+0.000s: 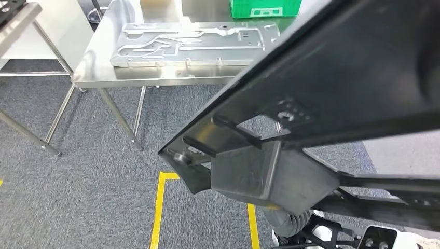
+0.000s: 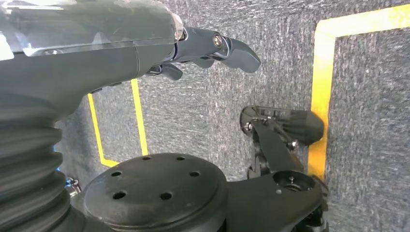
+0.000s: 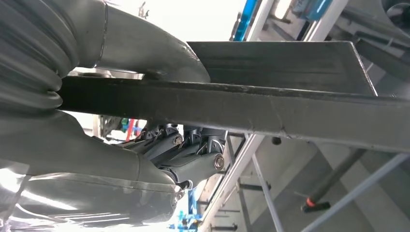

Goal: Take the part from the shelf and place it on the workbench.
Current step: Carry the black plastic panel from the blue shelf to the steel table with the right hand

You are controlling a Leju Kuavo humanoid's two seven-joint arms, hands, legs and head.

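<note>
Part: a large dark metal frame (image 1: 332, 104) with flat bars and a box-shaped block at its lower end; in the head view it runs diagonally, tilted, from the upper right down toward the middle, raised above the floor and well short of the worktop.
Right hand: in the right wrist view the right hand (image 3: 159, 121) grips a flat bar of the part (image 3: 290, 108), the thick grey thumb on one side of the bar and the darker fingers (image 3: 193, 159) curled against the other side.
Left hand: in the left wrist view the left hand (image 2: 193, 50) hangs over the carpet with nothing in it; its dark fingers (image 2: 232, 50) are partly curled, and how far apart they are cannot be told.
Worktop: a steel worktop (image 1: 98, 65) on thin legs stands ahead, beyond the part.
On the worktop: a flat silver metal plate (image 1: 192, 44) with raised channels lies along it; a green crate (image 1: 264, 8) sits at the far edge, just behind the plate.
Floor: grey carpet (image 1: 93, 197) with yellow tape lines (image 1: 158, 207) forming a marked box below the part.
Second table: the corner of another steel table (image 1: 21, 26) is at the far left.
</note>
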